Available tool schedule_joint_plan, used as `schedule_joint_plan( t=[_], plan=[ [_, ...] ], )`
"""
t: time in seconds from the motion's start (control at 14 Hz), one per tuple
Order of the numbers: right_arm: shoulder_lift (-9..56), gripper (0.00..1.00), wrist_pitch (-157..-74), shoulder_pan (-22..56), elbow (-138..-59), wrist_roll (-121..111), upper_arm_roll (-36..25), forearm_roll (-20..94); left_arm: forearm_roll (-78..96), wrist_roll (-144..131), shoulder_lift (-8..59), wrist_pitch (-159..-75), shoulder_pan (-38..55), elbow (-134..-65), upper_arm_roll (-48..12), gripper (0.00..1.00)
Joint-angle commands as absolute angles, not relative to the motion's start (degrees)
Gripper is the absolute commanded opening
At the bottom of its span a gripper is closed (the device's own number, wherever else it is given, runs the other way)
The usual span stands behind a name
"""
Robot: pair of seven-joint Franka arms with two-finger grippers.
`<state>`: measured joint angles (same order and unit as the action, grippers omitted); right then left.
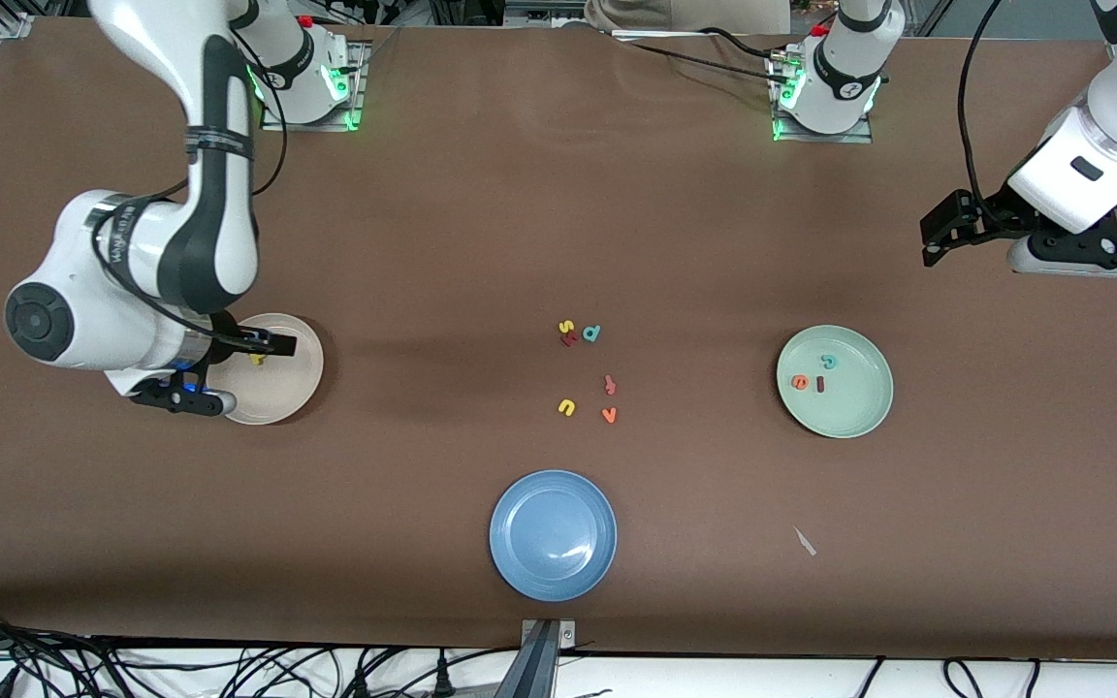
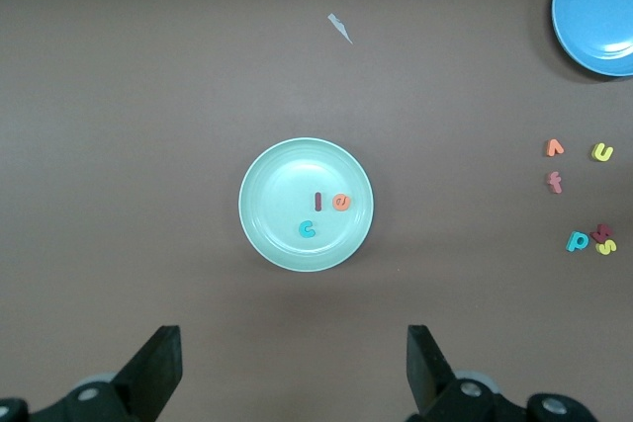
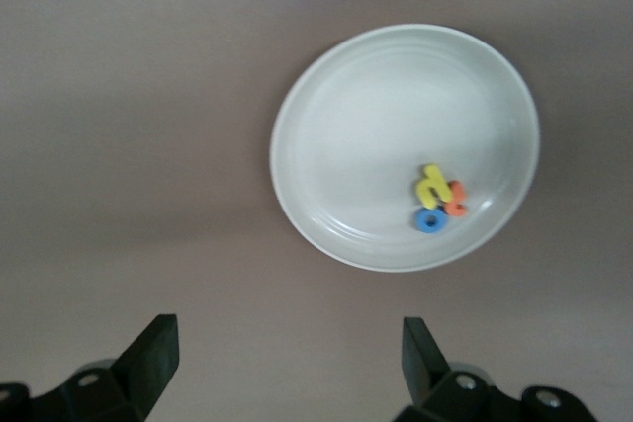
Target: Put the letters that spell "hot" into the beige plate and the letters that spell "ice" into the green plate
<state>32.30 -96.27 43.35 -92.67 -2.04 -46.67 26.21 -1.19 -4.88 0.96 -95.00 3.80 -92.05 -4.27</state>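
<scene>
We see the beige plate (image 3: 406, 145) near the right arm's end of the bench, and in it lie the yellow h (image 3: 431, 184), the blue o (image 3: 429, 220) and the orange t (image 3: 455, 199), all touching in one little bunch. The right gripper (image 3: 282, 353) hangs over that plate's edge with its jaws wide apart and nothing in them. The green plate (image 1: 835, 381) sits near the left arm's end of the bench, and in it lie the teal c (image 1: 829, 362), the orange e (image 1: 800, 382) and the dark red i (image 1: 820, 384), close together but apart. The left gripper (image 2: 292, 363) waits up high over the bench corner at its own end, with its jaws wide apart and nothing in them too. We think both words are now in their plates, so no letter is left to fetch. In the middle of the bench lie the spare letters: a teal d (image 1: 592, 333), a yellow u (image 1: 566, 407), a pink-red f (image 1: 609, 385), an orange v (image 1: 609, 415) and a yellow s (image 1: 566, 327) touching a dark red letter (image 1: 570, 339). A blue plate (image 1: 553, 534) sits near the bench's front edge. The bunch of three in the beige plate lies off to one side of the right jaws, so that arm only needs to lift away.
</scene>
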Motion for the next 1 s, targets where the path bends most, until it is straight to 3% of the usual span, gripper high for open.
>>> schedule_joint_plan(
  t=[0.0,0.29,0.5,0.93],
  plan=[
    [23.13,1.0,-95.62,28.6,-92.81,-0.7,-29.48,14.97,0.44,-4.57,0.88,-94.39,3.69,-91.58,-4.04,1.0],
    [15.31,1.0,-94.58,16.98,-93.78,-1.23,-20.31,13.71,0.44,-4.57,0.88,-94.39,3.69,-91.58,-3.96,1.0],
    [10.47,1.0,-88.61,10.39,-93.69,-1.14,-14.78,12.14,0.44,-4.57,0.88,-94.39,3.69,-91.58,-3.96,1.0],
    [3.7,1.0,-84.64,9.58,-93.08,-1.14,-11.88,1.95,0.44,-4.57,0.88,-94.39,3.78,-91.49,-3.96,1.0]
  ],
)
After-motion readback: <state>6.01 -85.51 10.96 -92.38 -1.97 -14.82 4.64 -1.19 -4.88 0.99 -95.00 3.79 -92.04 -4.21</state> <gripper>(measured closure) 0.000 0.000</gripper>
